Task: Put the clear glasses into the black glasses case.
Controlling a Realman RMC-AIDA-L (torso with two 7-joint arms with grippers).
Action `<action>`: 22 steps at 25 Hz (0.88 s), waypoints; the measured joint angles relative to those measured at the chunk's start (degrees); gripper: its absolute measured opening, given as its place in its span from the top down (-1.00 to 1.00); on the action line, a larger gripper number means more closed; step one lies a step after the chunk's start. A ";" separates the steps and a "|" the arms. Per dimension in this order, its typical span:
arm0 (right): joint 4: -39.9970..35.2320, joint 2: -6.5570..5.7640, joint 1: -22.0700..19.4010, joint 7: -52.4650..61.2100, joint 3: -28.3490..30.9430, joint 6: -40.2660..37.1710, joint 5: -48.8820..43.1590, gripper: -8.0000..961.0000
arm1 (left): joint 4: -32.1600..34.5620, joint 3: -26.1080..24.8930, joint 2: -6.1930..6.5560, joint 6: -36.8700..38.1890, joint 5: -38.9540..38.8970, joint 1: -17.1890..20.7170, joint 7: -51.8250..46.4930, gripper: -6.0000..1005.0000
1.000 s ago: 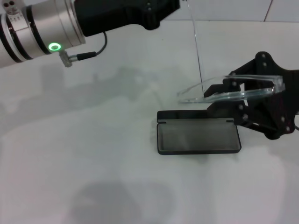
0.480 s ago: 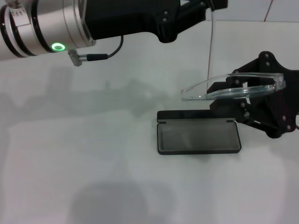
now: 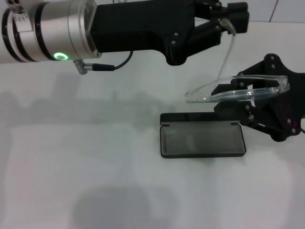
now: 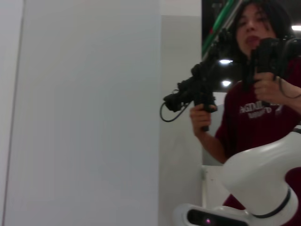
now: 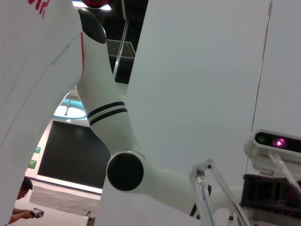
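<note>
Where right tool [image 3: 248,95] grips, clear glasses [image 3: 233,91] seemingly level.

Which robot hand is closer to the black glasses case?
Right. The right gripper, holding the clear glasses, sits just behind the black glasses case. The left gripper is farther back, pinching one glasses arm.

case lid: I can't read any lettering on the black glasses case [image 3: 202,140] from the head cam, only its lining faces me.
left arm collar: the small white sticker [image 3: 14,5] carries dark marks I can't read.
robot body: the red lettering [image 5: 35,5] in the right wrist cam is cut off at the edge, no full word.
green sign: the little sign [image 5: 31,164] is too tiny to read.
shirt: the maroon shirt [image 4: 263,117] has pale print, too blurry for me.
</note>
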 joint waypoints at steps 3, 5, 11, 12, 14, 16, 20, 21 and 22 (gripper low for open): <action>-0.10 0.03 -0.15 0.01 0.00 -0.01 0.02 0.72 | -0.03 -0.52 0.05 -1.23 -0.02 0.37 0.03 0.77; -0.22 0.04 -0.35 0.07 0.00 -0.02 0.02 0.72 | -0.17 -0.99 0.09 -2.21 0.09 0.44 0.00 0.77; -0.53 0.04 -0.71 0.14 -0.04 -0.07 0.02 0.72 | -0.39 -1.11 0.05 -2.67 0.77 0.47 -0.30 0.77; -0.54 0.04 -0.76 0.14 -0.04 -0.08 0.02 0.72 | -0.31 -1.06 0.03 -2.42 0.94 0.45 -0.38 0.77; -0.55 0.04 -0.84 0.19 -0.02 -0.10 0.02 0.72 | -0.16 -0.75 0.00 -1.44 1.29 0.29 -0.52 0.77; -0.55 0.04 -0.90 0.39 -0.01 -0.11 0.02 0.71 | -0.13 -0.10 0.12 -0.24 1.49 0.02 -0.66 0.77; -0.56 0.10 -0.94 0.58 -0.01 -0.12 0.01 0.71 | 0.03 0.85 0.50 1.32 1.70 -0.32 -0.73 0.77; -0.56 0.11 -0.96 0.58 -0.02 -0.12 0.01 0.71 | 0.07 0.87 0.53 1.56 1.70 -0.32 -0.73 0.77; -0.56 0.13 -1.00 0.59 -0.04 -0.12 0.01 0.71 | 0.20 0.92 0.62 2.56 1.76 -0.41 -0.75 0.77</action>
